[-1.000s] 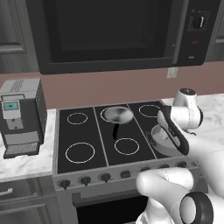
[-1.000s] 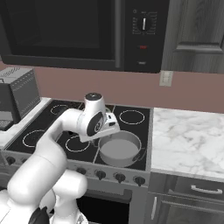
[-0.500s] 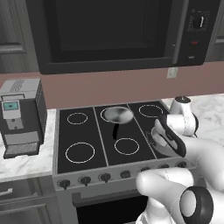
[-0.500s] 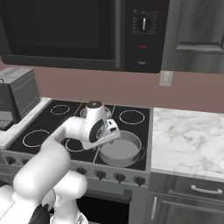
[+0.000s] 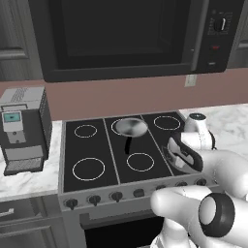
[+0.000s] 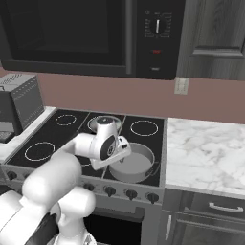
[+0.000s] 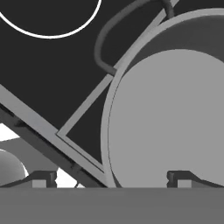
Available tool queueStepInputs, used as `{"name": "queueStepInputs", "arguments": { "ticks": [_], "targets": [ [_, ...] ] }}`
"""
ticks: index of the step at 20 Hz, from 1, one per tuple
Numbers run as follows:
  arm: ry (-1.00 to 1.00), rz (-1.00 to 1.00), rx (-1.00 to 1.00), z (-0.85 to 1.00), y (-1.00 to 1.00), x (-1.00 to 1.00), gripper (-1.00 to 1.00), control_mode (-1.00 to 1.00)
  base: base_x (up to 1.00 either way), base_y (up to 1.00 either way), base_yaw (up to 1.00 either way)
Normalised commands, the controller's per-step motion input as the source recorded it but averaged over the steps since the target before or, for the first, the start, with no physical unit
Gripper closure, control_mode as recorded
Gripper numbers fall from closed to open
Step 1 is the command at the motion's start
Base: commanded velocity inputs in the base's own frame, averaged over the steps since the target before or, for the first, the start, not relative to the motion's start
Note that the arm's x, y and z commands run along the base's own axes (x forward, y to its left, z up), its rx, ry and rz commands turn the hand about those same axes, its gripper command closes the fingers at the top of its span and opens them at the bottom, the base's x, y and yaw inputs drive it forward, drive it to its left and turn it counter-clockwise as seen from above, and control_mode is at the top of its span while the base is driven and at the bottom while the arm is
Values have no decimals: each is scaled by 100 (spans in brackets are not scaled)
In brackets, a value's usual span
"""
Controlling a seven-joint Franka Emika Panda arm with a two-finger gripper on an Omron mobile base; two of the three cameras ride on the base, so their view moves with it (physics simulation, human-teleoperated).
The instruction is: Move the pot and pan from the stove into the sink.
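Stove (image 6: pixel 143 112) top — pan (image 5: pixel 129 127) at 12 o'clock.
Gripper (image 7: pixel 111 177) hung over the pot (image 6: pixel 135 162) rim — jaws spread, straddling its wall.

Even, soft rendered light fills the kitchen; the stove (image 5: pixel 121 150) glass stays matte and glare-free. The pan (image 5: pixel 130 127) above its centre shows a smeared sheen. Edges stay sharp.

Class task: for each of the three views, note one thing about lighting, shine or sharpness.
Left base view: the pan shows a soft bright sheen, and the arm blocks most of the pot. Right base view: lighting is even and the pot looks flat grey. Hand view: the pot fills the right half of the frame in flat grey, without glare; the hand shows only its tips.
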Motion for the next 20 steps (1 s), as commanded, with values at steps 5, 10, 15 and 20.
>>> {"name": "queueStepInputs", "arguments": {
  "ticks": [5, 10, 15, 20],
  "targets": [
    [5, 6, -1, -30, -1, 7, -100, -100, 0, 0, 0],
    [4, 6, 0, -28, -5, 14, -100, -100, 0, 0, 0],
    [2, 6, 0, -28, -13, 22, -100, -100, 0, 0, 0],
    [0, 2, 0, -5, -8, 8, 100, -100, 0, 0, 0]
  ]
}}
